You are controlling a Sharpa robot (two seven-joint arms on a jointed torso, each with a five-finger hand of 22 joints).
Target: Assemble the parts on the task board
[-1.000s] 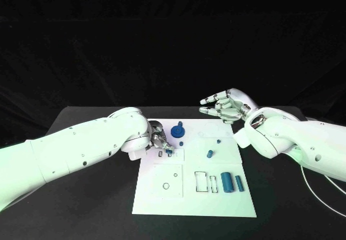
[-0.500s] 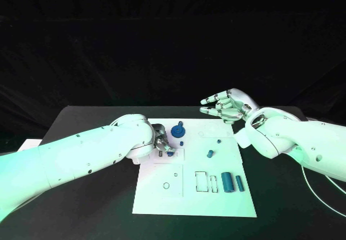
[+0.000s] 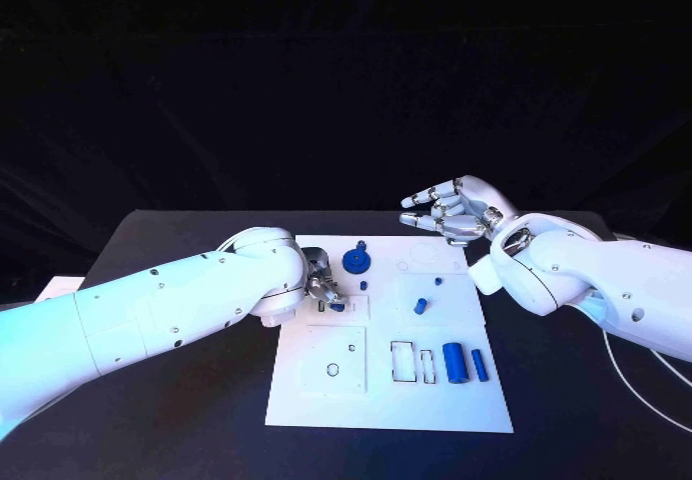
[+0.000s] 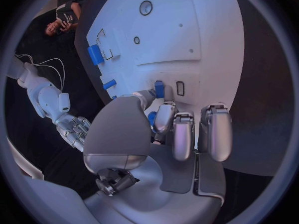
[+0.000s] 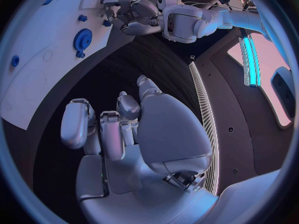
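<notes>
The white task board (image 3: 389, 400) lies in the middle of the black table. My left hand (image 3: 319, 284) is at its left edge and pinches a small blue part (image 3: 336, 306) between thumb and a finger. That part's (image 4: 159, 88) tip hangs above the board (image 4: 206, 30) beside a small rectangular slot (image 4: 180, 88). My right hand (image 3: 451, 212) hovers beyond the board's far edge, fingers loosely bent and apart, holding nothing. The right wrist view has this hand (image 5: 118, 129) above bare table, with my left hand (image 5: 134, 14) across the board (image 5: 37, 59).
A blue gear (image 3: 358, 264) stands near the board's far edge. A short blue peg (image 3: 423, 304) is at the middle. A blue cylinder (image 3: 453, 362) and a thin blue bar (image 3: 477, 365) lie to the right of two rectangular slots (image 3: 402, 362).
My left arm has shifted slightly while its hand stays at the same spot with the small blue part. The right hand has not moved.
</notes>
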